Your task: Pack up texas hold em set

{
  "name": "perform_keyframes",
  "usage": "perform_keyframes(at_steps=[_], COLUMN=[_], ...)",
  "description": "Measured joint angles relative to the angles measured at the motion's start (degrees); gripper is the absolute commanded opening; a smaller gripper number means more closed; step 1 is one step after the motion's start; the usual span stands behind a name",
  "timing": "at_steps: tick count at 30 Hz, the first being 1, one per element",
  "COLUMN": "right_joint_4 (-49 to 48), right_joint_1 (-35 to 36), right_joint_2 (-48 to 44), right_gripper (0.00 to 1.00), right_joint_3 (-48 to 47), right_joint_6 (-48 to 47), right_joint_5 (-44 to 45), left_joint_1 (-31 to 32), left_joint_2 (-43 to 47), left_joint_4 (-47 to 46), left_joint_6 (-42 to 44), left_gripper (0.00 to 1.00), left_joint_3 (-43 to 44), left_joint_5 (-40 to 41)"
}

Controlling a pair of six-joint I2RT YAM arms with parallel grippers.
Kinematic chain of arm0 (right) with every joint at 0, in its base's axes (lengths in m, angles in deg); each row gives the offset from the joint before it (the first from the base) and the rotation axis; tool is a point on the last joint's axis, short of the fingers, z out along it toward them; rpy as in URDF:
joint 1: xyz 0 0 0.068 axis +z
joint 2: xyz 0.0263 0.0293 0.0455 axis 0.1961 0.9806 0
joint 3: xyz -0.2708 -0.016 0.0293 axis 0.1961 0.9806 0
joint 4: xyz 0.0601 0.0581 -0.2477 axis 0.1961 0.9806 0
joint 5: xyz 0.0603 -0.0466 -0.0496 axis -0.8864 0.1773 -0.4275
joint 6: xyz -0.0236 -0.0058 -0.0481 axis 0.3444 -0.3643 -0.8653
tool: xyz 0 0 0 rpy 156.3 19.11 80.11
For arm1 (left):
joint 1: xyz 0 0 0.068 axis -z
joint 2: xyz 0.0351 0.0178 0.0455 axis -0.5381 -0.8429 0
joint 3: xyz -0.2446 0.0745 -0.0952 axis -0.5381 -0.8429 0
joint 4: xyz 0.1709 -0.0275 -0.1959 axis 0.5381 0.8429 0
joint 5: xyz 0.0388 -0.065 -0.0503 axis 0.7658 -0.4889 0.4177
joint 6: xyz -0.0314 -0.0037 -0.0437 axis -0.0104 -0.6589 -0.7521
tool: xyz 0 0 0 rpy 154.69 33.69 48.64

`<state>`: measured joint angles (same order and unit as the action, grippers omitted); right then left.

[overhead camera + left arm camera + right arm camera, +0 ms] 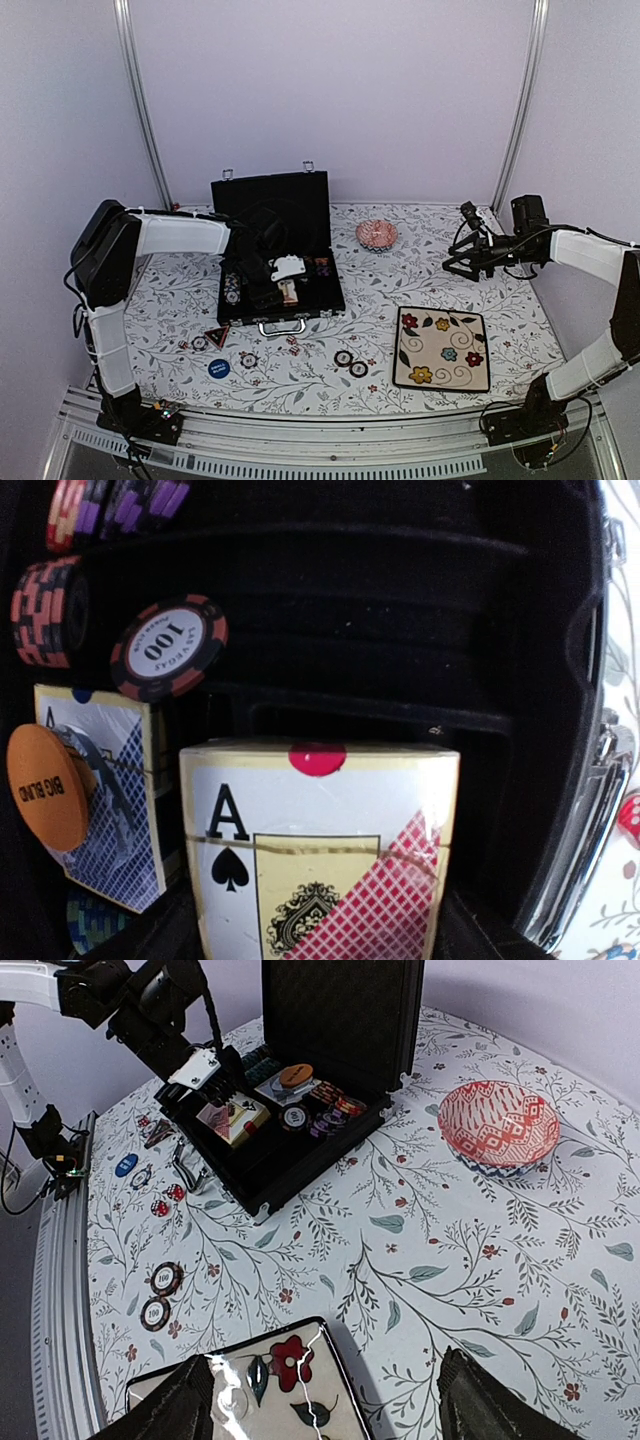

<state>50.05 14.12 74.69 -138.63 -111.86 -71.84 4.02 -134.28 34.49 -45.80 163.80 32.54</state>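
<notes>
Lying at lower centre, loose chips [350, 362] awaited packing on the table [520, 330]; mid-frame, the left gripper [285, 288] straddled the red card deck [320, 860], apparently seating it in the open case [285, 316], though I could not tell whether it gripped; far right, the right gripper [325, 1400] hung wide and empty.

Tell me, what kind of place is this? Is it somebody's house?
Probably a robot test booth, not a house. Two robot arms, the left arm and the right arm, are bolted to a metal rail at the edge of the table, and bare walls with metal posts close it in.
</notes>
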Motion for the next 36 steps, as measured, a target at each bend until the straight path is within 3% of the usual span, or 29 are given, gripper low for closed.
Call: perform_keyframes(at_steps=[6, 17, 24, 26, 30, 36], right_joint_4=[0.2, 0.9, 1.0, 1.1, 1.2, 1.3], right_joint_1=[0.0, 0.0, 0.0, 0.0, 0.0, 0.0], right_joint_2=[0.1, 0.6, 0.8, 0.8, 0.8, 0.8], right_gripper=[0.77, 0.78, 0.78, 0.78, 0.77, 0.77], right_joint_3=[0.0, 0.0, 0.0, 0.0, 0.0, 0.0], right_joint_6=[0.0, -0.7, -1.1, -1.1, -1.3, -1.3], right_joint_5=[0.0, 0.0, -0.1, -0.1, -0.1, 0.0], left_joint_1=[0.0, -0.1, -0.1, -0.1, -0.1, 0.1], left_joint_2=[0.0, 0.1, 5.7, 8.7, 12.2, 5.9], left_joint_4=[0.2, -0.7, 0.3, 0.0, -3.9, -7.3], left_joint_6=[0.2, 1.5, 1.6, 1.2, -2.2, -8.5], left_gripper=[0.7, 0.84, 0.84, 0.79, 0.57, 0.33], left_joint_3=[0.0, 0.0, 0.0, 0.0, 0.7, 5.6], left_joint_5=[-2.0, -4.3, -3.9, -3.8, -0.2, 6.6])
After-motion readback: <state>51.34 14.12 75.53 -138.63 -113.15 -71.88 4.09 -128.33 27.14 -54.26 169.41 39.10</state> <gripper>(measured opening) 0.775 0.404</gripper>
